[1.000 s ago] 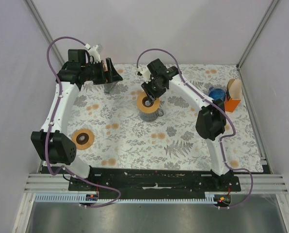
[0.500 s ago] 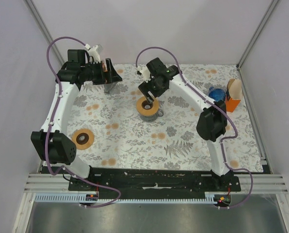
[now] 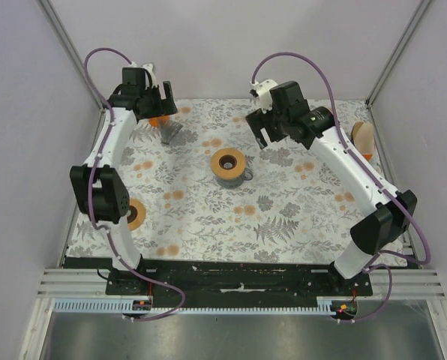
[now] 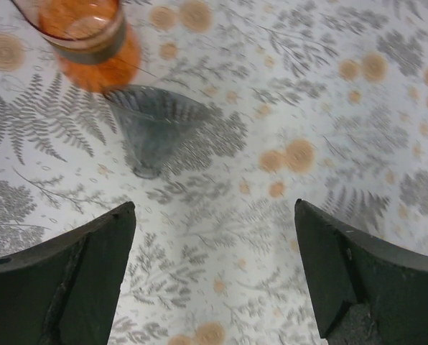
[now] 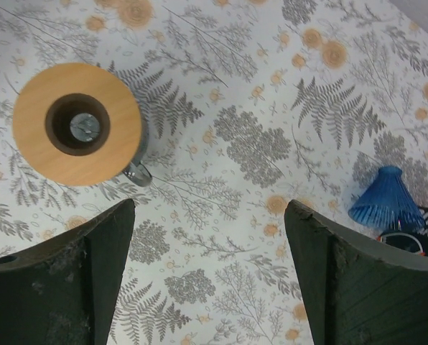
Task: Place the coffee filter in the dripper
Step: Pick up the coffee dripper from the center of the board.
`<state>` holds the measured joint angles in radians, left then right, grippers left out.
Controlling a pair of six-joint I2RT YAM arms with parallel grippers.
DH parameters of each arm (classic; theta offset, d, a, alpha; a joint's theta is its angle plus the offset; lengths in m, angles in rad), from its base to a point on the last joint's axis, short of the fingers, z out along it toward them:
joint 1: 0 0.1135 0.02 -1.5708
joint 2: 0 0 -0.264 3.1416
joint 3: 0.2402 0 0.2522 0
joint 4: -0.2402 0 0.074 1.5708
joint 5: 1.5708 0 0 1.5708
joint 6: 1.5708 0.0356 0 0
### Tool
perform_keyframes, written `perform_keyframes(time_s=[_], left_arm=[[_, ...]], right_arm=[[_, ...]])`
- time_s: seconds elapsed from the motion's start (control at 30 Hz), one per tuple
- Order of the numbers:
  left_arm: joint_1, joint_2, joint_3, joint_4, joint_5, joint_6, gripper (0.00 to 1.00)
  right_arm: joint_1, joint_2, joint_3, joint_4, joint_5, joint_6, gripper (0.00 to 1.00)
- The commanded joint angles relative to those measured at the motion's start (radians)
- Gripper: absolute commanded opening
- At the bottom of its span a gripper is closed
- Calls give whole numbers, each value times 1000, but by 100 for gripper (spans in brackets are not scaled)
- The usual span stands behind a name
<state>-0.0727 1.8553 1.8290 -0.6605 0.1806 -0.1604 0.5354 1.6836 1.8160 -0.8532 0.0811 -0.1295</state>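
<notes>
Presently, on the floral bench (image 3: 283,232):
- Wooden ring (image 3: 136,215): near left, partly behind the left arm.
- Dripper (image 5: 77,123): mid-bench, wooden top on a grey handled cup, centre hole dark.
- Right end effector (image 5: 208,208): released, empty, raised beyond and right of the dripper.
- Grey fluted cone (image 4: 155,126): far left, just beside an orange glass (image 4: 85,36).
- Left end effector (image 4: 214,208): released, empty, above them.
- Blue fluted cone (image 5: 383,198): far right, with a dark label beside it whose white letters are cut off and unreadable.
- Filter (image 3: 363,135): beige, upright at the far right edge, well apart from the dripper.

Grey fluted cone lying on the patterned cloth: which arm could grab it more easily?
Left. Its open left gripper hangs close to the grey fluted cone; the right gripper is farther off, beyond and right of the dripper.
</notes>
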Motion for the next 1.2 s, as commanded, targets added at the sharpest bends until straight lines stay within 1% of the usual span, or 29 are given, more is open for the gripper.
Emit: perform_keyframes(time_s=[0.0, 0.17, 0.23, 0.33, 0.4, 0.53, 0.67, 0.73, 0.83, 0.9, 0.97, 1.0, 1.03, 1.13, 1.17], left_arm=[[7, 161, 146, 90, -324, -137, 97], [5, 381, 396, -49, -528, -298, 97], [7, 433, 434, -56, -562, -317, 97], [5, 478, 444, -25, -561, -324, 97], [5, 510, 455, -24, -550, -320, 94], [7, 542, 440, -30, -520, -323, 74], [7, 561, 424, -56, -487, -304, 65], [11, 565, 424, -83, -484, -291, 56], [22, 561, 409, -122, -448, -266, 40], [34, 553, 394, -146, -393, -249, 29], [37, 539, 377, -181, -336, -225, 17], [39, 533, 363, -191, -311, -206, 8], [40, 524, 352, -205, -293, -196, 3], [45, 483, 313, -212, -207, -137, 2], [45, 458, 302, -211, -154, -107, 2]], right_arm=[[-8, -53, -118, 88, 62, 22, 91], [-9, -91, -201, 88, 83, 10, 91], [-9, -97, -225, 95, 82, 8, 91], [-9, -101, -257, 100, 79, 7, 91], [-11, -101, -273, 102, 75, 10, 90], [-11, -107, -284, 100, 72, 8, 90], [-11, -111, -282, 100, 77, 5, 90], [-9, -114, -281, 100, 74, 5, 90], [-11, -119, -279, 100, 69, 4, 90], [-9, -122, -277, 98, 65, 4, 90], [-8, -124, -277, 98, 62, 2, 90], [-9, -125, -279, 98, 60, 1, 90], [-9, -130, -280, 98, 60, -1, 90], [-11, -140, -282, 98, 62, -2, 90], [-12, -145, -279, 98, 56, -1, 90]])
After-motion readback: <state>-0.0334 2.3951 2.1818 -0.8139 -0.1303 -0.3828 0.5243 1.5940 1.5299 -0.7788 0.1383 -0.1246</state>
